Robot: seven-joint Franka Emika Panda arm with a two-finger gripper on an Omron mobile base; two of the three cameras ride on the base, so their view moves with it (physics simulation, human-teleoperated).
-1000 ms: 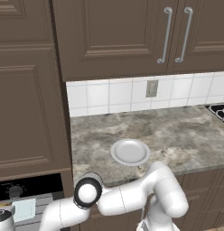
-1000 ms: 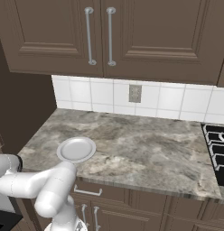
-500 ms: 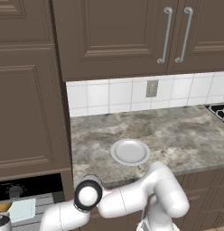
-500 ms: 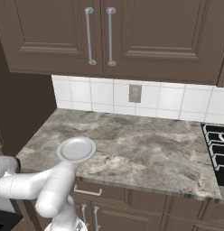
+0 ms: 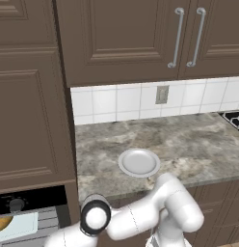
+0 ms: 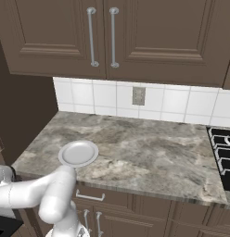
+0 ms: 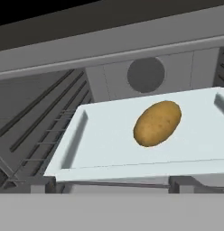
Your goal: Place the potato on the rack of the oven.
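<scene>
You are looking at the small oval golden-brown potato lying on the pale flat sheet of the grey metal rack, near its middle, inside the light grey oven. The placing seems done. The claw is standing open, gripping nothing; only pulling clear is remaining.

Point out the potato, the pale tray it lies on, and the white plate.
potato (image 7: 157,123), hand view, middle of its golden-brown skin.
pale tray (image 7: 105,144), hand view, bare floor left of the potato.
white plate (image 5: 139,162), left base view, its centre, on the grey counter.
</scene>
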